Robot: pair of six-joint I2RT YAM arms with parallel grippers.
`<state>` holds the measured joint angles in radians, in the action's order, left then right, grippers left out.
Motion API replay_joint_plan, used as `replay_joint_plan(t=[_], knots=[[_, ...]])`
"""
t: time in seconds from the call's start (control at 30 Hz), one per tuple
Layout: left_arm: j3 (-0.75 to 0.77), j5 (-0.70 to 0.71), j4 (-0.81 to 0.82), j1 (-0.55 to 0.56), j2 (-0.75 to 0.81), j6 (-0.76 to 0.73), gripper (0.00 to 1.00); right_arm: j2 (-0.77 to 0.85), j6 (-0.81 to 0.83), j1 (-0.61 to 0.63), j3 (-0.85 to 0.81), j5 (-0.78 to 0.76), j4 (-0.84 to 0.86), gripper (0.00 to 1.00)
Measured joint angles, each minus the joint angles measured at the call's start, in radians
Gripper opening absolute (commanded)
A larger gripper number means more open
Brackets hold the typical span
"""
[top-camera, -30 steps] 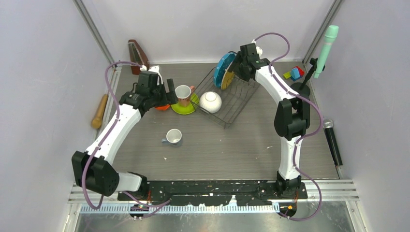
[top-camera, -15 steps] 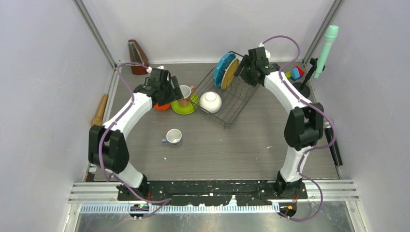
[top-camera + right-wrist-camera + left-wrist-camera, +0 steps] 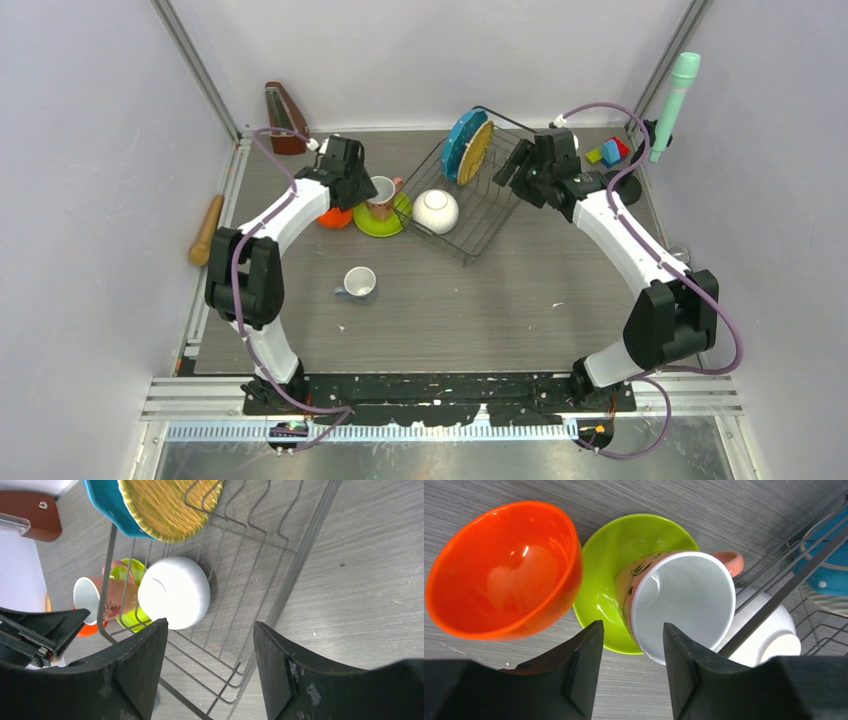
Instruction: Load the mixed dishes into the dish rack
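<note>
The black wire dish rack holds the blue white-dotted plate upright with a yellow woven plate against it, and the white bowl upside down at its left end. The pink mug leans on the lime-green plate. The orange bowl sits beside them. My left gripper is open just short of the mug, with the orange bowl on its left. My right gripper is open and empty over the rack. The pale grey-white mug lies alone nearer me.
A brown metronome stands at the back left. A wooden roller lies along the left edge. A green microphone, coloured blocks and a black microphone are on the right side.
My left gripper has moved right and forward, close to the pink mug. My right gripper has drawn back from the blue plate to the rack's right side, open and empty.
</note>
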<state>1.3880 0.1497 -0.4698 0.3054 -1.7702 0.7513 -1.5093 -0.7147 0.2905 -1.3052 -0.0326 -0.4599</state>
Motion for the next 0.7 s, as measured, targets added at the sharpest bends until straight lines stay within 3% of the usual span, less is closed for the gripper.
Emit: replay_joint_plan(t=[0.13, 0.23, 0.27, 0.7], knots=[[0.001, 0.000, 0.012, 0.000, -0.023, 0.003, 0.35, 0.037, 0.000, 0.002, 0.057, 0.004, -0.002, 0.69], [0.003, -0.003, 0.020, 0.000, -0.039, 0.007, 0.05, 0.060, 0.000, 0.002, 0.083, 0.005, -0.005, 0.69], [0.008, 0.002, 0.023, 0.000, -0.044, 0.006, 0.00, 0.065, 0.000, 0.002, 0.087, 0.005, -0.005, 0.69], [0.086, 0.068, -0.080, -0.022, -0.007, -0.084, 0.00, 0.079, 0.015, 0.002, 0.050, 0.019, -0.051, 0.72]])
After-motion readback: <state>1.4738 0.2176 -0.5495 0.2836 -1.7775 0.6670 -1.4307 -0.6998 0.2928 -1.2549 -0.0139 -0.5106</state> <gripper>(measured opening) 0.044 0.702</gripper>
